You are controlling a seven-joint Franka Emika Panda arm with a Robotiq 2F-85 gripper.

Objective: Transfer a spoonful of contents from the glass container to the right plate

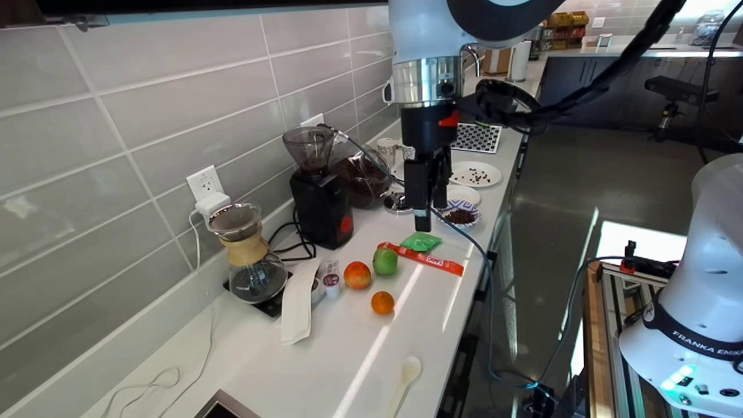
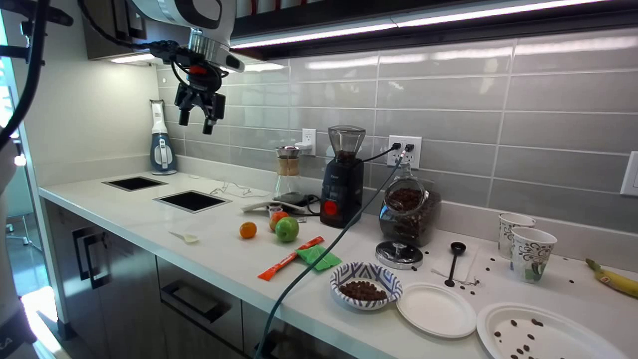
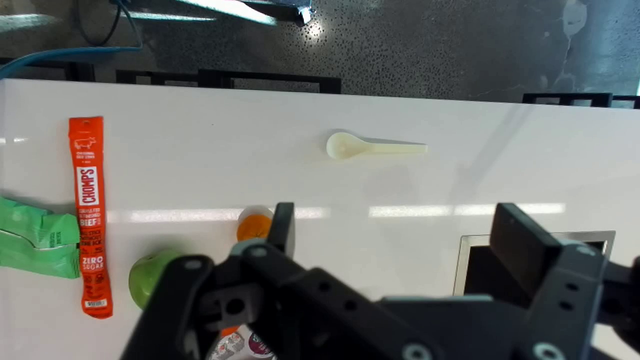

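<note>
Teal cable [image 3: 85, 51]: slants across cntr [image 2: 219, 244] from far side to past near edge; a low swing rightward prob. snags it.
Robotiq gripper [image 2: 196, 123]: jaws wide apart, nothing btwn, hangs high over left part; poss. slip if it closes off-center on a thin handle.
Glass coffee-bean jar [image 2: 413, 219]: far side, right of blk coffee grinder [image 2: 343, 174], lid [image 2: 398, 255] off; mouth looks tilted toward near side, so a straight-down dip prob. hits glass & shoves jar.
Right oval plate [image 2: 573, 339]: near side, right end, some beans [image 2: 537, 322] on it; smaller round plate [image 2: 436, 309] just left, so a mix-up could mean wrong drop.
Cream plastic spoon [image 3: 352, 146]: flat, left, by near edge; low profile, so jaws may jam into cntr or nudge it off.
Loose beans [image 2: 472, 292]: strewn around blk scoop [image 2: 454, 263]; more spill likely if loaded spoon tilts in transit.
</note>
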